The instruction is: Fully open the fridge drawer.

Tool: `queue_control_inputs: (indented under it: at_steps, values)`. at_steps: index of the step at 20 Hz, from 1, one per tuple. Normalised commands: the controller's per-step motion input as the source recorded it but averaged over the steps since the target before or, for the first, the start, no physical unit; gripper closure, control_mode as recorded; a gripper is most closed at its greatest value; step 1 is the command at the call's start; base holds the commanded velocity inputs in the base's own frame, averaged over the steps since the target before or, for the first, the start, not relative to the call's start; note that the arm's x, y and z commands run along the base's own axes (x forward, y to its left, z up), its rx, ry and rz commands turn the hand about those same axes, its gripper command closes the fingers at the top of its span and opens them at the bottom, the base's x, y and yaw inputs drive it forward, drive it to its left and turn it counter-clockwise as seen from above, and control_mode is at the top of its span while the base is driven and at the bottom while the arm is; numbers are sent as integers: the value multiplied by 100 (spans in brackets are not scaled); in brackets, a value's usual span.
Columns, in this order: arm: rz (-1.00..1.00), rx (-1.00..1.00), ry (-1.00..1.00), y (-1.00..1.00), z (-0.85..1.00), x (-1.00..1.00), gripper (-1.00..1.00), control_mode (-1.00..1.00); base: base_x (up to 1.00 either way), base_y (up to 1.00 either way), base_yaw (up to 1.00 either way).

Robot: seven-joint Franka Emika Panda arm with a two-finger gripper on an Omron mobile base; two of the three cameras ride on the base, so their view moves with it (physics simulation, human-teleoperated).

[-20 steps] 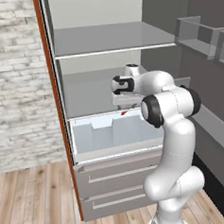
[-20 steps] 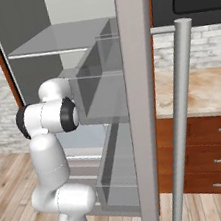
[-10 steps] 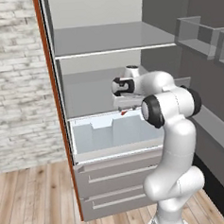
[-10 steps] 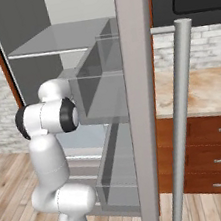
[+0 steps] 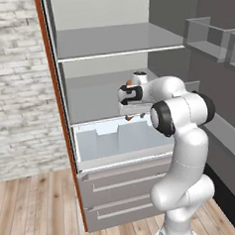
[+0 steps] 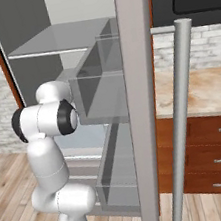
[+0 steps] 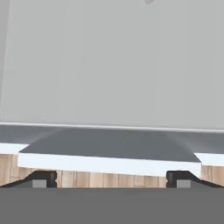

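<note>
The gripper (image 5: 129, 117) hovers with its fingers (image 7: 41, 178) spread wide and holding nothing, just above the front edge of the fridge drawer (image 5: 116, 142). The pale bin juts forward from the fridge, above the grey drawers (image 5: 127, 186). In the hand view, its white rim (image 7: 109, 164) lies between the fingertips. The arm has slightly shifted over the past second.

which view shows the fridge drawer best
The left base view: the fridge drawer faces the camera, showing its stepped front wall and white rim, with the tool just above its front edge. The right base view catches a pale sliver behind the arm. The hand view shows a white-edged panel, not clearly identifiable.
</note>
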Motion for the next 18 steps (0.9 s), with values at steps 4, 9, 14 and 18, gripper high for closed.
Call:
queue_control_inputs:
  at_steps: [4,9,14,18]
  values:
    - [0,3,0,0,39,9,-100,-100,0,0,0]
    - [0,0,1,0,5,19,-100,-100,0,0,0]
    - [0,0,3,0,-1,35,-100,-100,0,0,0]
    - [0,-4,0,0,-38,-1,-100,-100,0,0,0]
